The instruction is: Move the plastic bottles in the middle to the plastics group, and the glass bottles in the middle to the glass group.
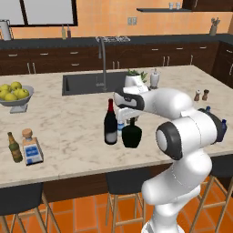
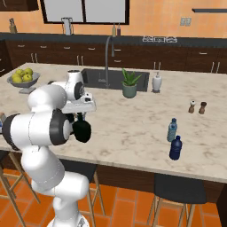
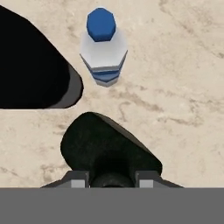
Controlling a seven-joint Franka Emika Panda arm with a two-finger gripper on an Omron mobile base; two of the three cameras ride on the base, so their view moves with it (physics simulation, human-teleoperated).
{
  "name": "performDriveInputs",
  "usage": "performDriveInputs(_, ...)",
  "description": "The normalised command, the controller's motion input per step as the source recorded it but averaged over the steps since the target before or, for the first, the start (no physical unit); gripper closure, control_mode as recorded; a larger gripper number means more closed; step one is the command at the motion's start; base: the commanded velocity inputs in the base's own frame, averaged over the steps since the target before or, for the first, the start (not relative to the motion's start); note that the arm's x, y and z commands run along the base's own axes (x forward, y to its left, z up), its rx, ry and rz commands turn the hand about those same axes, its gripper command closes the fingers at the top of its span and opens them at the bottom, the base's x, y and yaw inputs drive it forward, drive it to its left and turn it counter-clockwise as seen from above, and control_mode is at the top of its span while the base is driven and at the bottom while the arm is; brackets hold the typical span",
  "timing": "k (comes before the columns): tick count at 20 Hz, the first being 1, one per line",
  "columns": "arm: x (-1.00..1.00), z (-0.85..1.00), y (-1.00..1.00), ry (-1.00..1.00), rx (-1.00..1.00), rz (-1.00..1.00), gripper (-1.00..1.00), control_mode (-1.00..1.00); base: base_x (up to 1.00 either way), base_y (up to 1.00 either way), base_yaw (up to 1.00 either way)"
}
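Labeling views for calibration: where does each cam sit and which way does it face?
Left base view: behind-left of arm, looking forward-down over island; arm rises lower right, claw over squat black bottle.
Right base view: behind-right, arm lower left, same squat black bottle.
Hand view: on the hand, looking down along the claw at the bottle's neck; water bottle beyond.
Shared: both base views show the sink.
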Motion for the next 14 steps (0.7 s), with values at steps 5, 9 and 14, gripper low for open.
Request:
performDriveInputs(5,-0.59,0.32,-0.03,-0.05,0.0,-0.08,1.0,-1.0,0.0,0.0,0.0)
performDriveInputs(9,-0.8,0.32,-0.05,-0.08,0.0,-0.01,1.0,-1.0,0.0,0.0,0.0)
performDriveInputs(14,-0.76,0.27,0.15,-0.01,0.0,-0.02,1.0,-1.0,0.0,0.0,0.0)
